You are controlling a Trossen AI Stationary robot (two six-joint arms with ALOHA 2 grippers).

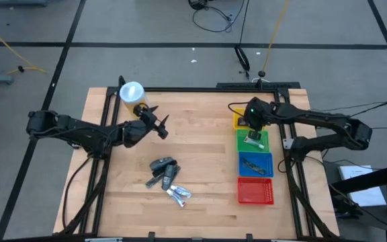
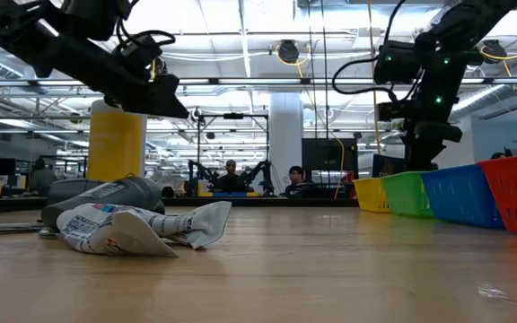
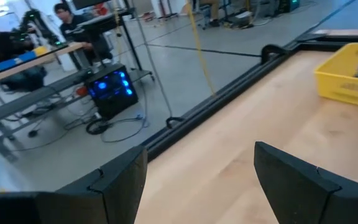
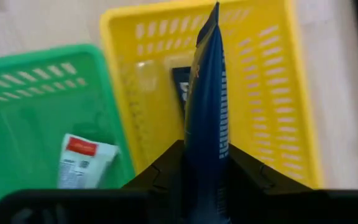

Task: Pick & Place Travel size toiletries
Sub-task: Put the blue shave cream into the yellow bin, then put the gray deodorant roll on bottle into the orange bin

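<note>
My right gripper (image 4: 207, 152) hangs over the yellow tray (image 1: 241, 119) at the table's right side, shut on a dark blue tube (image 4: 207, 87). A dark pack (image 4: 179, 87) lies in the yellow tray, and a white packet with a red label (image 4: 82, 163) lies in the green tray (image 1: 262, 142). Several dark and silvery travel size toiletries (image 1: 167, 179) lie heaped on the table's middle, toward the near edge, also seen in the low view (image 2: 124, 220). My left gripper (image 1: 161, 126) hovers open beside the yellow canister (image 1: 132, 93), nothing between its fingers (image 3: 126, 180). My right gripper pinches the dark blue tube by its near end (image 4: 205, 146) between its two fingers. The fingers slant down from above and lie along the tube, which sticks out past them edge-on, over the yellow tray. Whether its far tip touches the tray I cannot tell.
A blue tray (image 1: 256, 163) holding a dark item and a red tray (image 1: 256, 190) continue the row toward the near edge. A black frame (image 1: 200, 89) runs around the table. Bare wood lies between the heap and the trays.
</note>
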